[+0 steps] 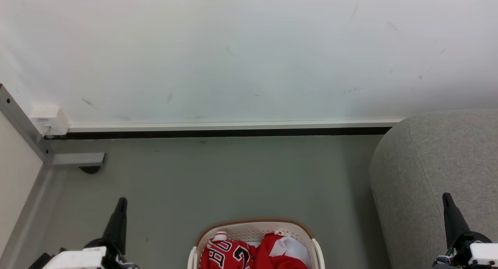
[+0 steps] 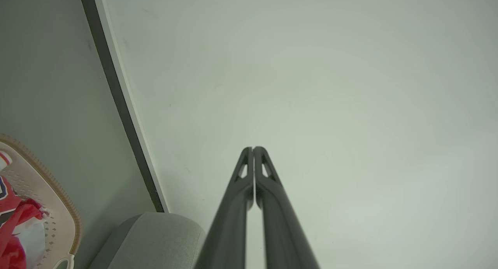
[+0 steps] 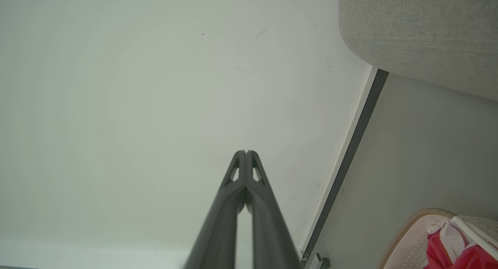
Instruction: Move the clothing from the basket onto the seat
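Both my pincers are clenched and empty, left pincer (image 1: 121,201) and right pincer (image 1: 446,197) pointing toward the wall. The clothing (image 1: 249,253) lies heaped in the basket (image 1: 255,223) on the floor between them, below both tips and, I judge, somewhat nearer my left; the seat (image 1: 435,175) is beside my right.

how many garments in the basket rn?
2 visible in the basket: lettered red garment at left, red-and-white garment at right. The frame cuts the basket off, so more may be hidden.
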Controlling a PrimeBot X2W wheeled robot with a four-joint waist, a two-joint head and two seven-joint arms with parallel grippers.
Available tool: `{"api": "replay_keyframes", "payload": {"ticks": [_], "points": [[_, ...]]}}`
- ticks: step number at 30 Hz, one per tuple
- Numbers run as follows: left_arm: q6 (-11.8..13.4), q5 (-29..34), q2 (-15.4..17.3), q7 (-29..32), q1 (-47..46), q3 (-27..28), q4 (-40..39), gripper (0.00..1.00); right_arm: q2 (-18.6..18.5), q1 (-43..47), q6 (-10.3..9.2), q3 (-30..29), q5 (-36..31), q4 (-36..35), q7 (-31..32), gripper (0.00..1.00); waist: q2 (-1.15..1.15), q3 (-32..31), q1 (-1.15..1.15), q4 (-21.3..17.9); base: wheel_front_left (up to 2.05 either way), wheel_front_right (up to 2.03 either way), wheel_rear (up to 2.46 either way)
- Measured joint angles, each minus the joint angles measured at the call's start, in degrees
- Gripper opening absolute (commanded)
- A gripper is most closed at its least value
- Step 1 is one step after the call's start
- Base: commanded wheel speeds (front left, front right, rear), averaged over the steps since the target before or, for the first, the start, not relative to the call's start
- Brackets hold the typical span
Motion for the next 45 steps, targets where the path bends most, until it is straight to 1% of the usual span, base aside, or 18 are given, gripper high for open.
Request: {"api": "replay_keyframes", "payload": {"ticks": [11, 12, 18, 24, 29, 34, 39, 45], "points": [[0.0, 0.0, 0.0, 0.0, 0.0, 0.0, 0.0, 0.00, 0.0, 0.0, 0.00, 0.0, 0.0, 0.0, 0.0, 0.00, 0.00, 0.0, 0.00, 0.0, 0.00, 0.00, 0.00], [0.0, 0.0, 0.0, 0.0, 0.0, 0.0, 0.0, 1.00, 0.0, 0.0, 0.00, 0.0, 0.0, 0.0, 0.0, 1.00, 0.00, 0.0, 0.00, 0.0, 0.00, 0.00, 0.00], [0.4, 0.0, -0.7, -0.2, 2.1, -0.3, 2.2, 1.00, 0.9, 1.6, 0.00, 0.6, 0.1, 2.2, -0.2, 1.00, 0.00, 0.0, 0.00, 0.0, 0.00, 0.00, 0.00], [0.4, 0.2, -0.7, -1.8, 2.1, -1.1, 1.5, 1.00, 0.9, 1.7, 0.00, 2.3, 0.9, 1.0, -1.9, 1.00, 0.00, 0.0, 0.00, -0.1, 0.00, 0.00, 0.00], [0.4, 2.8, -0.7, -3.4, 2.0, -1.3, 0.3, 1.00, 0.9, 1.7, 0.00, 3.8, 0.7, -0.3, -3.2, 1.00, 0.00, 0.0, 0.00, -0.1, 0.00, 0.00, 0.00], [0.3, 6.7, -0.7, -4.6, 1.9, -1.8, -0.7, 1.00, 0.8, 1.5, 0.00, 5.5, -1.3, -1.2, -4.7, 1.00, 0.00, 0.1, 0.00, -0.1, 0.00, 0.00, 0.00], [0.3, 12.6, -0.7, -5.7, 1.9, -2.0, -1.7, 1.00, 0.7, 1.5, 0.00, 6.6, -4.3, -1.4, -5.8, 1.00, 0.00, 0.1, 0.00, -0.1, 0.00, 0.00, 0.00], [0.4, 20.3, -0.7, -7.2, 1.9, -2.2, -3.0, 1.00, 0.7, 1.3, 0.00, 7.6, -10.9, -1.5, -7.2, 1.00, 0.00, 0.2, 0.00, -0.2, 0.00, 0.00, 0.00]]}}
